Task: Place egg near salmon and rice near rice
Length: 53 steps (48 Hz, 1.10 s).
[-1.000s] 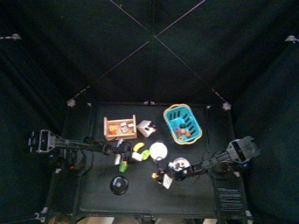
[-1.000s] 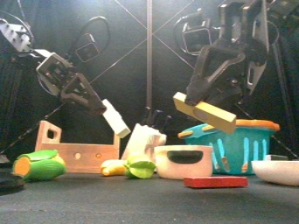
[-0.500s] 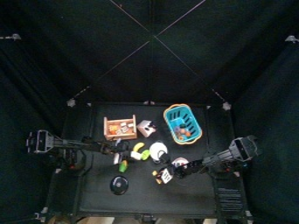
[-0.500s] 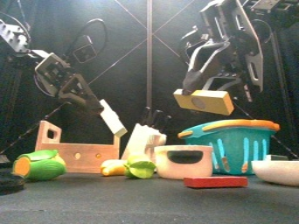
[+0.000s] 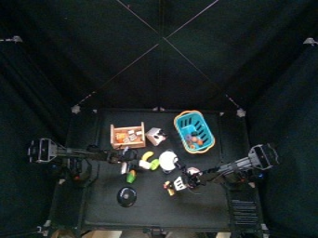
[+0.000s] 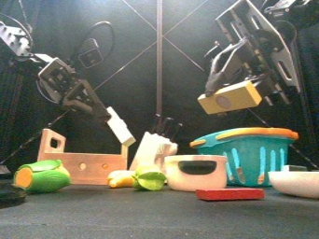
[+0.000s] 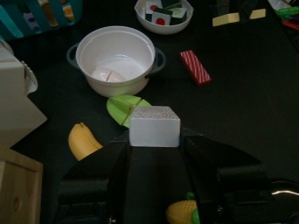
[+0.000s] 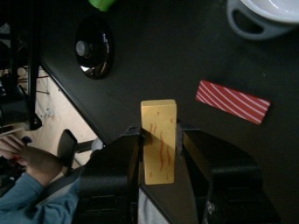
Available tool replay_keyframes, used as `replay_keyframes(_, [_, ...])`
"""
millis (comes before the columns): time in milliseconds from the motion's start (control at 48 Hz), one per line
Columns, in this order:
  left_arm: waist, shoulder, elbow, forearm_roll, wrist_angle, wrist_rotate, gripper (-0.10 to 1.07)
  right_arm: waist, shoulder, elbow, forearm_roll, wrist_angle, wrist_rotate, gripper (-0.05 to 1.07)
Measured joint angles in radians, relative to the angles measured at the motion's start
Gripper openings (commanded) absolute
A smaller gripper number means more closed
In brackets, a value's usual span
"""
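Overall, we find the black table [image 5: 99, 200] crowded along its middle, with two arms raised above it. We record the largest item as the blue basket [image 6: 244, 151], standing toward the right in the front view, with a wooden crate [image 6: 77, 163] at the left and a white pot [image 6: 197, 172] between them. We note a white bowl [image 6: 297, 181] at the right edge and a yellow-green rounded piece [image 6: 47, 175] at the far left. We observe the left gripper [image 7: 155, 150] held aloft, its jaws closed around a white rice block [image 7: 155, 126], which hangs over the green and yellow pieces beside the pot. We observe the right gripper [image 8: 160, 149] likewise aloft, clamped on the egg [image 6: 233, 97], a flat yellow slab with reddish streaks, held tilted over the table in front of the basket and clear of everything below. We place the salmon [image 8: 232, 101], a red striped strip, flat on the table in front of the pot and just short of the bowl, well below the egg. We also note a dark round dish [image 8: 93, 46] lying apart from it, and a person's sleeve [image 8: 30, 188] beyond the table edge in the right wrist view.
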Motion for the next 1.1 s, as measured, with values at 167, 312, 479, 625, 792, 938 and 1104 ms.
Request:
replay_keyframes(167, [0.003, 0.000, 0.000, 0.002, 0.000, -0.002, 0.55, 0.000, -0.011, 0.002, 0.006, -0.063, 0.002, 0.61])
replay_keyframes(312, [0.006, 0.000, 0.000, 0.000, 0.000, -0.002, 0.55, -0.003, -0.011, 0.009, 0.017, -0.072, 0.000, 0.60])
replay_keyframes(479, [0.006, 0.000, 0.002, 0.002, 0.000, -0.002, 0.55, -0.012, -0.026, 0.026, 0.035, -0.074, 0.000, 0.60])
replay_keyframes(625, [0.008, 0.000, 0.002, 0.000, 0.000, -0.002, 0.55, -0.029, -0.051, 0.035, 0.034, -0.067, 0.002, 0.60])
replay_keyframes(792, [0.008, 0.000, 0.000, 0.000, 0.000, -0.002, 0.55, -0.035, -0.063, 0.046, 0.035, -0.041, 0.002, 0.60])
replay_keyframes(938, [0.006, 0.002, 0.002, 0.000, 0.000, -0.002, 0.55, -0.035, -0.074, 0.044, 0.018, -0.038, 0.000, 0.60])
replay_keyframes(1104, [0.008, 0.002, 0.002, 0.000, 0.000, -0.002, 0.55, -0.035, -0.086, 0.040, -0.002, -0.038, 0.002, 0.60])
